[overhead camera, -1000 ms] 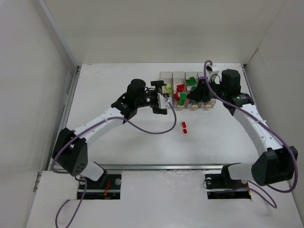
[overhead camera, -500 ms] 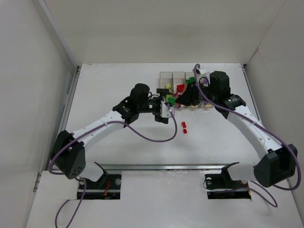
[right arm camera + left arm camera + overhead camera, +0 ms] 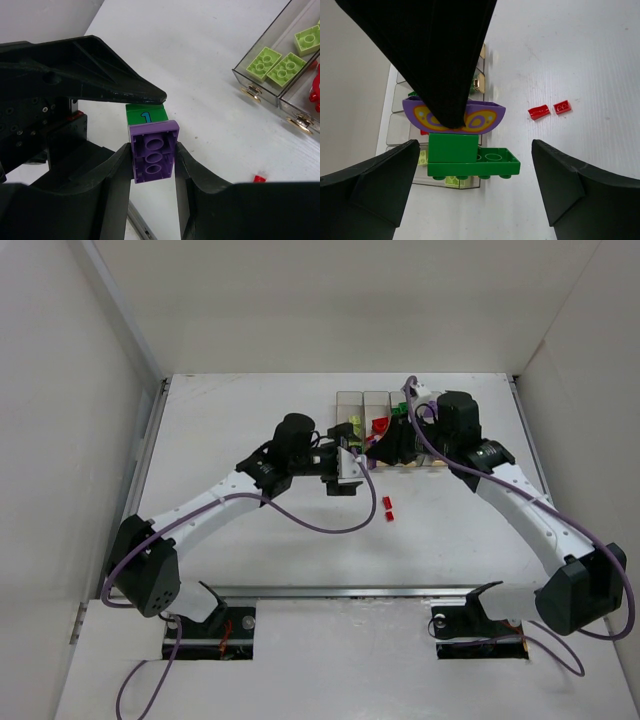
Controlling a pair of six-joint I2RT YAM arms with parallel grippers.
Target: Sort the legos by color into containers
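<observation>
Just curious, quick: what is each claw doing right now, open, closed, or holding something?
Left claw: open, holding nothing.
Right claw: closed on a purple-and-green lego clump.

2 loose bricks (image 3: pixel 388 504) on table (image 3: pixel 250 540) before containers (image 3: pixel 350 402); clump (image 3: pixel 470 160) by their L end.

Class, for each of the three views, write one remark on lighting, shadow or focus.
Top external: soft even light, only faint shadows. Left wrist: the left claw has fingers that are featureless black against the bright white table; two small red plastic bricks are sharp. Right wrist: the purple rectangular plastic brick is crisp in the right claw.
</observation>
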